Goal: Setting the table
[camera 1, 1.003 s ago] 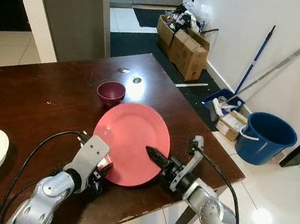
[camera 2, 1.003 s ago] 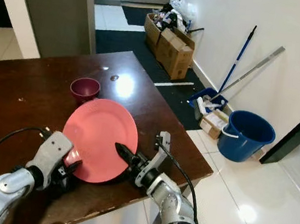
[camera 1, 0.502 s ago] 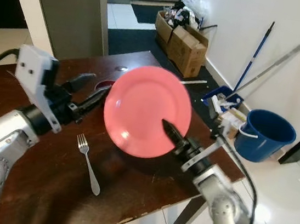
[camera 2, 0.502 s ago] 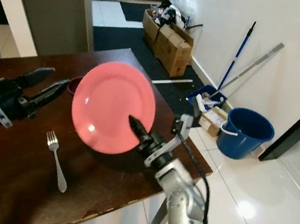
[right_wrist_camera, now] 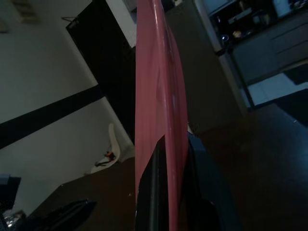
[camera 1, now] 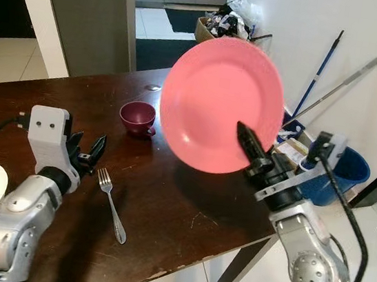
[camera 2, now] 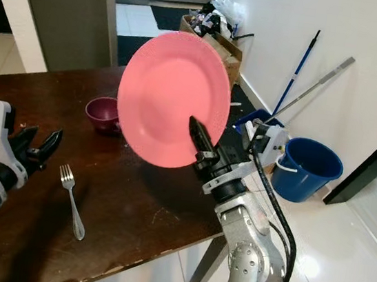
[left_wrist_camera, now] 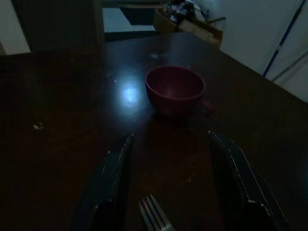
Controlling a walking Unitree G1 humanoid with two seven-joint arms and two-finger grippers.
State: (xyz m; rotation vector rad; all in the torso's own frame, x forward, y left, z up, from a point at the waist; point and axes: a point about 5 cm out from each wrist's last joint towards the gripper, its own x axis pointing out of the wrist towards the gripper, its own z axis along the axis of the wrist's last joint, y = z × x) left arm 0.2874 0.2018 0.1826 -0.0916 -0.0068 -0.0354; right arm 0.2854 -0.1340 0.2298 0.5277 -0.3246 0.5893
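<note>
Right hand [camera 1: 250, 141] is pinching the pink plate [camera 1: 221, 103] by its lower rim, holding it raised and nearly upright at upper centre of the frame. Left hand [camera 1: 84, 152] is hovering with fingers spread over the fork [camera 1: 112, 204], the maroon cup [camera 1: 138, 117] beyond. Judging by this, placing the plate comes next: levelling and lowering it beside the fork. Underneath is spreading the dark wooden desk [camera 1: 185, 217]; a blue bucket [camera 1: 342, 176] is standing at right.
</note>
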